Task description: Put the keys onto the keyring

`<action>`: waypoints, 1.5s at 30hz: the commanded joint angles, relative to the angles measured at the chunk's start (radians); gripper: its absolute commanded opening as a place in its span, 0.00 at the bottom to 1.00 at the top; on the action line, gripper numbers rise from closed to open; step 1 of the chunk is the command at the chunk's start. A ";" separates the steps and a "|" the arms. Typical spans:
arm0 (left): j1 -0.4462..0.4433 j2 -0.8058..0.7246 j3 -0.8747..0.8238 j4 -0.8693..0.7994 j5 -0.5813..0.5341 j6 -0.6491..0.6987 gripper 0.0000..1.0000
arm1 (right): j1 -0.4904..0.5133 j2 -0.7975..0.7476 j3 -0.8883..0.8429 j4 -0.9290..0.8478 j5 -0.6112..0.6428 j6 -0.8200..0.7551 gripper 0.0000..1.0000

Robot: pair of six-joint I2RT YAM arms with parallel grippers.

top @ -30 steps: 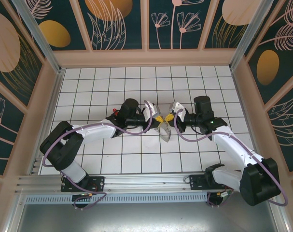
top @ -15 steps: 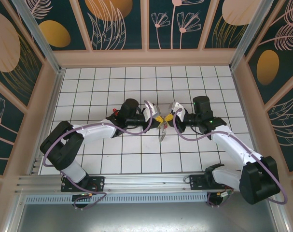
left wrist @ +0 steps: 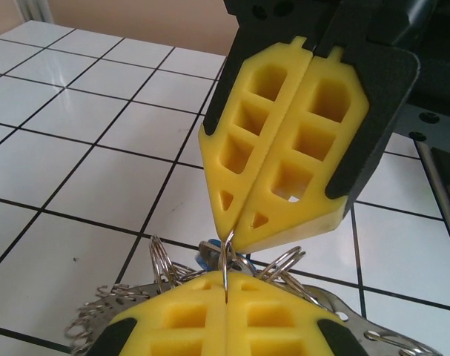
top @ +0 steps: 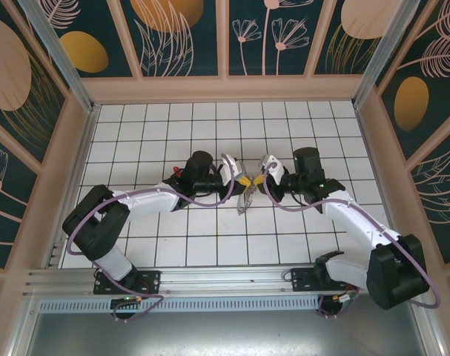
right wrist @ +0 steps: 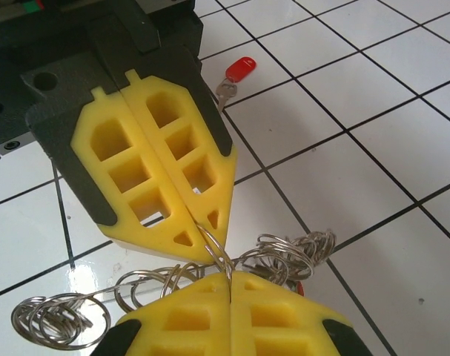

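We log the left fingers (left wrist: 210,295) pressed flat together, nipping the thin grey wire of the keyring (top: 244,202) at their tips. The right fingers (right wrist: 213,295) are the same, closed tight on that wire, tip to tip with the left pair and nearly touching. The small silvery rings (right wrist: 284,252) bunch below and beside the pinch; we can't tell whether the lowest ones touch the desk (top: 150,133).

In the top view the keyring hangs toward 6 o'clock from the meeting tips, near the desk's middle. One key (right wrist: 239,70), red head, lies flat on the tiles at 12 o'clock in the right wrist view, beyond the left fingers and apart from the keyring.

We see open tiles at 10, 12 and 2 o'clock up to the back wall (top: 225,89). The side walls (top: 76,148) stand well apart at 9 and 3. The arms (top: 143,199) crowd 7 and 5 o'clock.
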 commanded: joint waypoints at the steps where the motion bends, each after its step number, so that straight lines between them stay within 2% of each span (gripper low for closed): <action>1: -0.006 -0.004 0.006 0.099 0.056 0.023 0.00 | 0.000 0.011 0.015 0.024 0.054 0.029 0.00; 5: -0.006 -0.004 0.004 0.091 0.047 0.025 0.00 | -0.001 -0.017 0.004 0.047 0.011 0.020 0.00; 8: -0.006 -0.009 -0.010 0.107 0.043 0.022 0.00 | -0.019 -0.018 0.002 0.062 0.031 0.052 0.00; 12: -0.005 -0.027 -0.057 0.196 0.024 0.008 0.00 | -0.047 0.013 0.022 0.034 0.046 0.100 0.00; 22: -0.006 -0.029 -0.091 0.255 0.037 0.037 0.00 | -0.092 0.001 -0.018 0.078 -0.005 0.140 0.00; 31: -0.006 -0.022 -0.097 0.310 0.059 0.030 0.00 | -0.098 0.031 -0.013 0.021 -0.091 0.074 0.00; 34: -0.007 -0.016 -0.096 0.314 0.080 0.037 0.00 | -0.097 0.017 -0.017 0.054 -0.098 0.073 0.09; 41: -0.007 -0.007 -0.087 0.278 0.125 0.078 0.00 | -0.097 0.021 0.013 0.025 -0.122 0.020 0.16; 45: -0.006 -0.007 -0.080 0.254 0.123 0.096 0.00 | -0.093 0.019 0.018 0.007 -0.101 -0.006 0.25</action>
